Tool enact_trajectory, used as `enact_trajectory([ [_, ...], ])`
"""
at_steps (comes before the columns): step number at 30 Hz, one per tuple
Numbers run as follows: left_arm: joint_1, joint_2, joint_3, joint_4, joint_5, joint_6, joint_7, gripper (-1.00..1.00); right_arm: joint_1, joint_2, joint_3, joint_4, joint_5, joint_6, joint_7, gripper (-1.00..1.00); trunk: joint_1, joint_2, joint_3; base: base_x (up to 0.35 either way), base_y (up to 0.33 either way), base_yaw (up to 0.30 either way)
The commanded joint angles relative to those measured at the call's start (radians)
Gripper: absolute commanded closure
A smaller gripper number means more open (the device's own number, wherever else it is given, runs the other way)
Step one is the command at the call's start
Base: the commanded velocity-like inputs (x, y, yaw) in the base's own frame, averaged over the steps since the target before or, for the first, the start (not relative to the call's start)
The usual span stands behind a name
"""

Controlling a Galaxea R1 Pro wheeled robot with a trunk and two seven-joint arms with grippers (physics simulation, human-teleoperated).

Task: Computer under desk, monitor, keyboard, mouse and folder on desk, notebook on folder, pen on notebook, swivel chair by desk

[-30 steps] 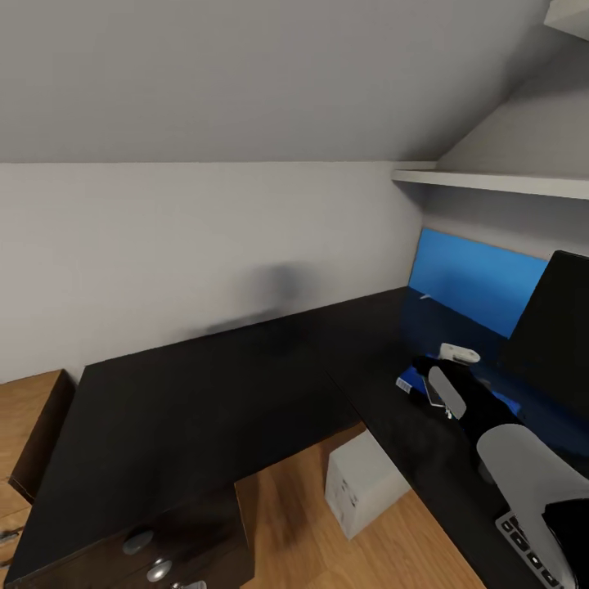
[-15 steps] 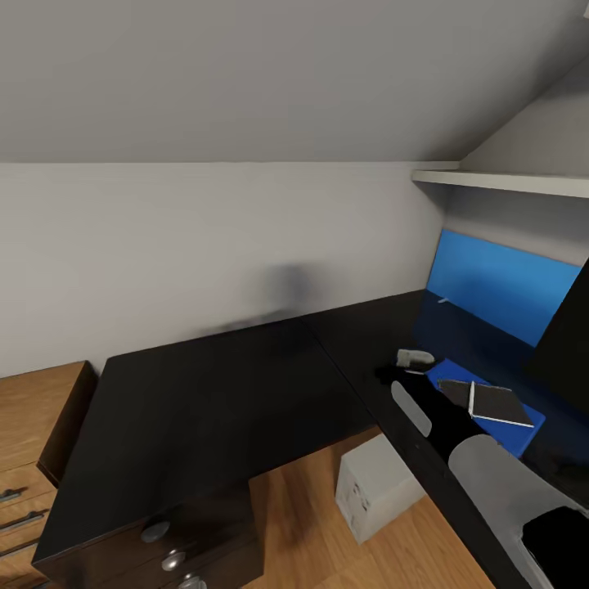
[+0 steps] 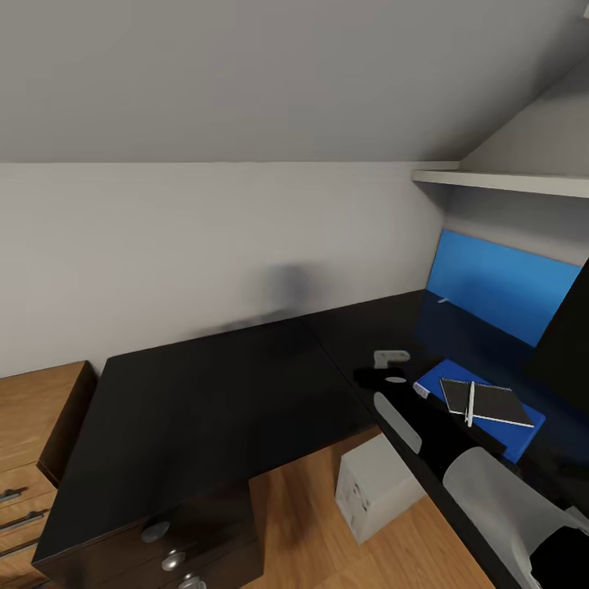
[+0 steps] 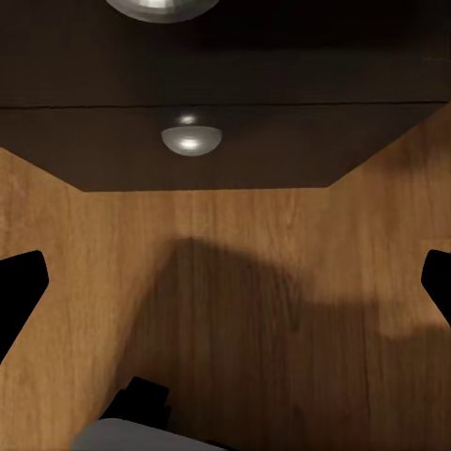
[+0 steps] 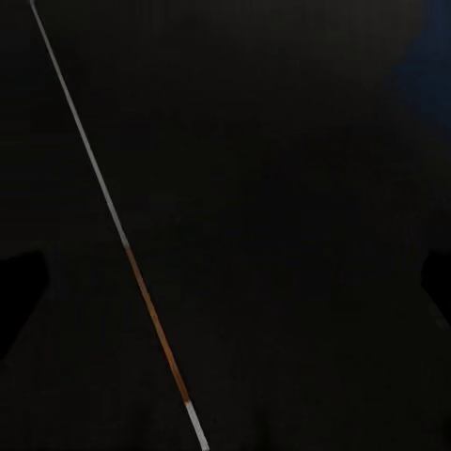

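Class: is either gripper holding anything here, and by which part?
Nothing. Both wrist views show spread fingers with nothing between them; the pen lies on the notebook.

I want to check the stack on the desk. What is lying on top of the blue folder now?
On the folder lies the dark notebook, and the white pen lies on the notebook. The folder's part beneath the notebook is covered.

The glossy black L-shaped tabletop point(image 3: 221, 393) lies bare across its wide left wing, while the bright-blue folder point(image 3: 499, 425), black monitor edge point(image 3: 568, 335) and white wall shelf point(image 3: 499, 182) crowd the right wing.
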Motion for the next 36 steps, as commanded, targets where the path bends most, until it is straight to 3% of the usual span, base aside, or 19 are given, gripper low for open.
enact_trajectory([
  [1, -0.001, 0.002, -0.006, -0.002, 0.008, -0.002, 0.008, -1.0, -0.001, -0.001, 0.006, -0.005, -0.009, 0.002, -0.009, -1.0, 0.0, -0.001, -0.001, 0.0, 0.0, 0.0],
  [8, -0.001, 0.002, -0.002, 0.002, 0.009, -0.002, 0.008, -1.0, 0.021, 0.023, 0.011, -0.011, -0.003, -0.002, -0.012, -1.0, 0.0, -0.001, 0.004, -0.076, 0.0, 0.12],
  [16, -0.001, 0.002, 0.0, 0.028, 0.005, -0.002, 0.008, -1.0, 0.021, 0.024, 0.012, -0.01, -0.003, -0.002, -0.011, -1.0, 0.0, -0.001, 0.005, -0.333, 0.0, 0.247],
  [30, -0.001, 0.002, 0.0, 0.03, 0.006, -0.003, 0.01, -1.0, 0.022, 0.027, 0.014, -0.007, -0.003, -0.004, -0.011, -1.0, 0.0, -0.001, 0.005, -0.335, 0.0, 0.046],
  [36, -0.001, 0.002, 0.0, 0.03, 0.006, -0.003, 0.01, -1.0, 0.022, 0.028, 0.044, -0.007, -0.003, -0.006, -0.011, -1.0, 0.0, -0.001, 0.005, -0.249, -0.032, 0.227],
])
